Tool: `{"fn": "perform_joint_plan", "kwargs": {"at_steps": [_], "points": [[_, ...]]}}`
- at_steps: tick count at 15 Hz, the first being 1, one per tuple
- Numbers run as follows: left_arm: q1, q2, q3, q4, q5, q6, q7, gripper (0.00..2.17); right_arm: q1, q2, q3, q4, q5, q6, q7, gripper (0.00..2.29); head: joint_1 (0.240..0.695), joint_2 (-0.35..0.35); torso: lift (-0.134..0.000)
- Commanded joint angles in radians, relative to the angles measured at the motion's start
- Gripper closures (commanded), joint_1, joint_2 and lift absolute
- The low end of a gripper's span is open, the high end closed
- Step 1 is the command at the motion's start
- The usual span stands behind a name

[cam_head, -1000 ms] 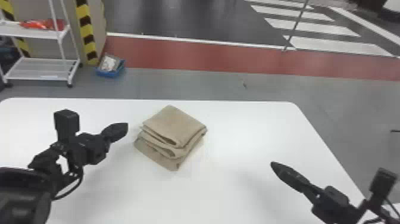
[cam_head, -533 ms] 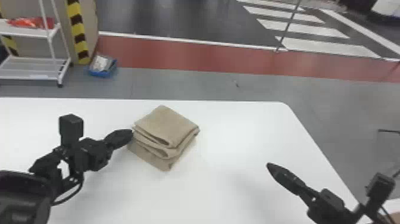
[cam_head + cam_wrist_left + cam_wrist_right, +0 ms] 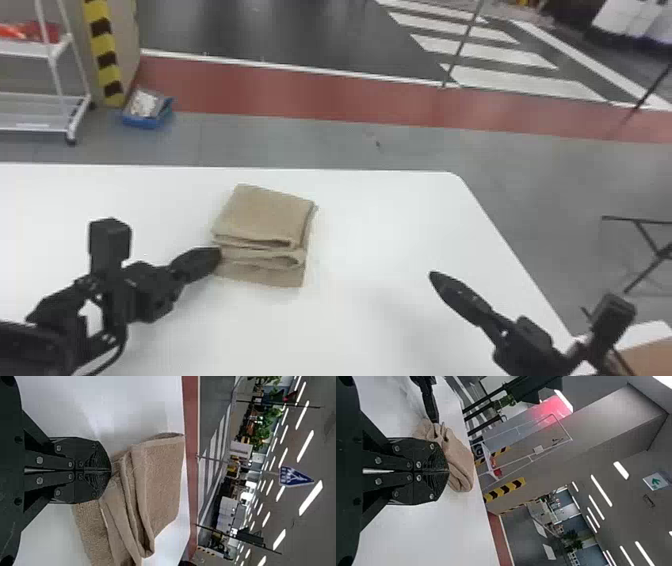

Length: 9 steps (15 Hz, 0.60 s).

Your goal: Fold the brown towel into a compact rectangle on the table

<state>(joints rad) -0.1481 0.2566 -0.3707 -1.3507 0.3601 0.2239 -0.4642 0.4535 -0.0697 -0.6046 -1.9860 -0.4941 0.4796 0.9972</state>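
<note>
Towel point(image 3: 265, 215) turned squarer to the table point(image 3: 380, 200) edge; my left gripper point(image 3: 219, 253) now against its side, fingers together. Right gripper point(image 3: 432, 274) likewise closed, well apart. Folding looks done; I judge this squaring-up. Next: light nudge, back off.

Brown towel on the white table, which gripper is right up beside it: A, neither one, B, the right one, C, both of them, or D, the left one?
D, because the left gripper has its tip at the left side of the towel, while the right gripper is well off to the towel's right.
</note>
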Motion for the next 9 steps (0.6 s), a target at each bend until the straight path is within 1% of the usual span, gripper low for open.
{"fn": "perform_joint_plan", "kwargs": {"at_steps": [1,4,7,9], "points": [[0.053,0.004,0.003,-0.068,0.000,0.042,-0.001,1.89,0.001,0.002,0.000,0.009,-0.004,-0.014,0.000,1.85,0.695,-0.315,-0.124],[0.105,0.004,0.004,-0.131,0.000,0.061,-0.004,1.89,-0.001,0.004,0.002,0.018,-0.011,-0.029,0.005,1.85,0.695,-0.344,-0.124],[0.140,0.007,0.019,-0.216,0.000,0.125,-0.005,1.89,-0.004,0.005,0.005,0.019,-0.012,-0.029,0.005,1.85,0.695,-0.350,-0.124],[0.171,0.019,0.065,-0.306,0.010,0.174,-0.004,1.88,-0.045,-0.001,0.006,0.018,-0.001,0.008,-0.002,1.83,0.695,-0.350,-0.124]]}}
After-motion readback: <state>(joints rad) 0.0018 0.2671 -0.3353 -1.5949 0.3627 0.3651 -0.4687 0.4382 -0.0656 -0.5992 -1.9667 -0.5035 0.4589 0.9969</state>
